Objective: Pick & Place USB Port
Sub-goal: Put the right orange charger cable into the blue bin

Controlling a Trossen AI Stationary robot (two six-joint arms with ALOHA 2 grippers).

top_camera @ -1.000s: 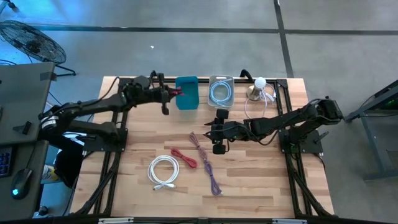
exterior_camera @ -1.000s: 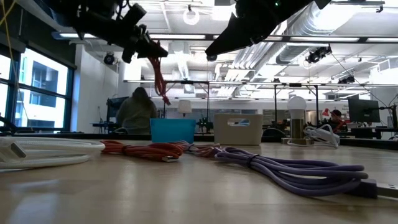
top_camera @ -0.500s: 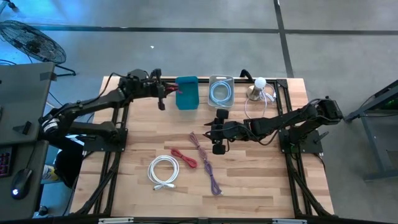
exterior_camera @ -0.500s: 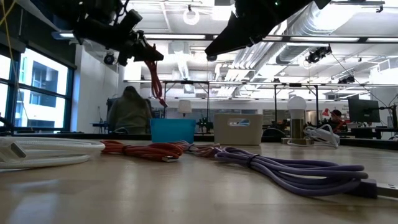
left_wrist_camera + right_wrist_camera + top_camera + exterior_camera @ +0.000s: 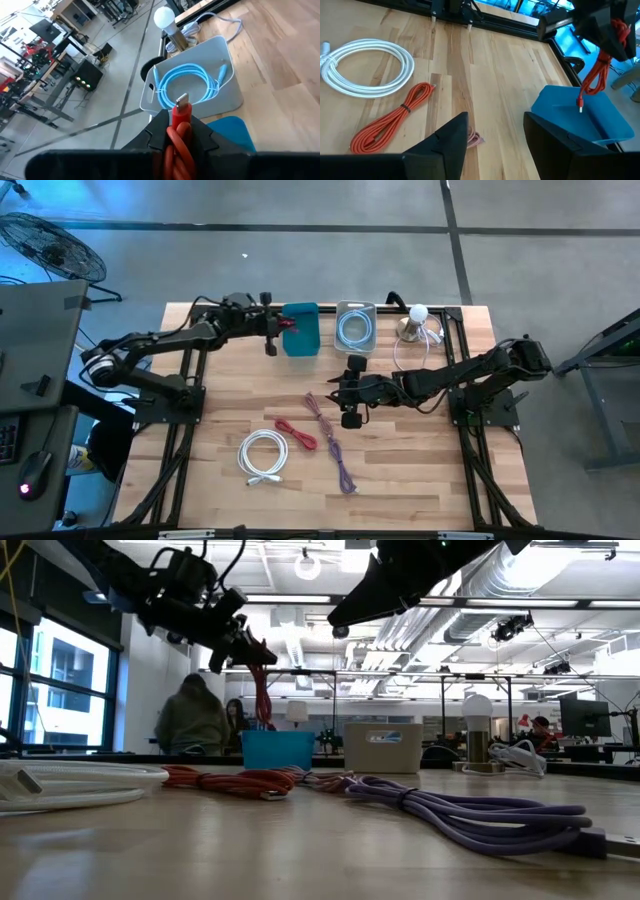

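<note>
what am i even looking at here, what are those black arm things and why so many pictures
Those are two robot arms at a wooden table, each ending in a two-finger gripper. One camera looks straight down, one sits level with the tabletop, and one rides on each wrist. The left gripper is shut on a red cable dangling over the blue bin. The right gripper hangs open mid-table. On the table lie a white cable, another red cable and a purple cable; a grey bin holds a light blue cable.
</note>
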